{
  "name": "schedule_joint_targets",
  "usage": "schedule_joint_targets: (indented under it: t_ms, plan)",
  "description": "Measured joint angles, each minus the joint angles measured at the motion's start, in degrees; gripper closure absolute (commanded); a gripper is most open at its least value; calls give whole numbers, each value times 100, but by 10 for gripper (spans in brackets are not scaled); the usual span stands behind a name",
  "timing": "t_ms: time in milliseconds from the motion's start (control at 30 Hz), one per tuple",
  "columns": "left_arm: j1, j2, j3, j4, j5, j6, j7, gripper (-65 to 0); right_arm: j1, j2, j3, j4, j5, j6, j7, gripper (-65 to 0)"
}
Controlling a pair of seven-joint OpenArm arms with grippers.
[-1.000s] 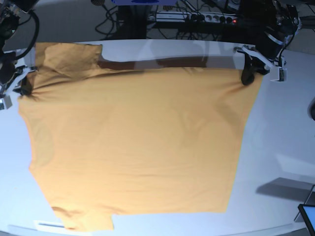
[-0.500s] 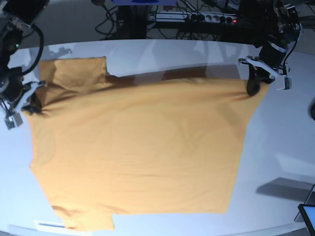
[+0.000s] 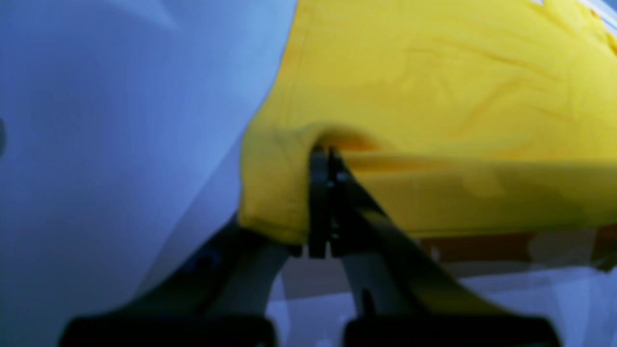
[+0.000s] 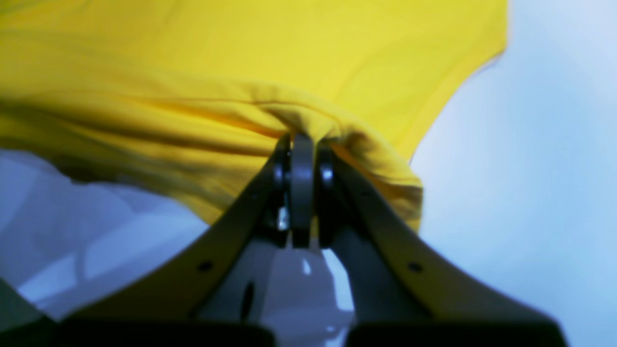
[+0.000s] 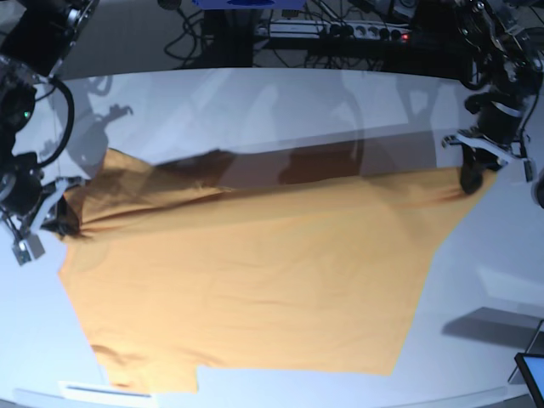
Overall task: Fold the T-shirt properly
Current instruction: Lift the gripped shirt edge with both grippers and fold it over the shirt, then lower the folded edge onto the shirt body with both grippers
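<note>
Orange-yellow cloth T-shirt (image 5: 246,289) hung lifted off the white table (image 5: 476,255), left gripper (image 3: 324,159) and right gripper (image 4: 301,144) each clamped on a far corner.

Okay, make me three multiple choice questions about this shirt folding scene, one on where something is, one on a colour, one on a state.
1. Where in the base view is the left gripper holding the T-shirt?
A. far right corner
B. near edge
C. middle

2. What colour is the T-shirt?
A. blue
B. orange-yellow
C. white

3. How is the right gripper?
A. wide open
B. shut on cloth
C. shut on nothing

Answers: 1 A, it pinches the far right corner. 2 B, all views show it so. 3 B, cloth bunches between its closed fingers.
</note>
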Motion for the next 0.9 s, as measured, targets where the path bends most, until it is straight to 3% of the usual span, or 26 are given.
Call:
schedule_joint_targets:
  t_ms: [200, 433, 667, 900]
  plan:
    - [-529, -111, -164, -63, 66, -13, 442, 0, 280, 0, -13, -415, 2, -2, -35, -4]
    - [-848, -79, 372, -463, 951, -2, 481, 0, 444, 13, -26, -868, -48, -2, 4, -4]
    - [-1156, -94, 411, -787, 999, 17, 459, 0, 494, 225, -750, -1165, -85, -7, 557, -3]
    - [-1425, -129, 411, -1106, 1008, 17, 463, 0, 516, 232, -824, -1508, -101, -7, 597, -3]
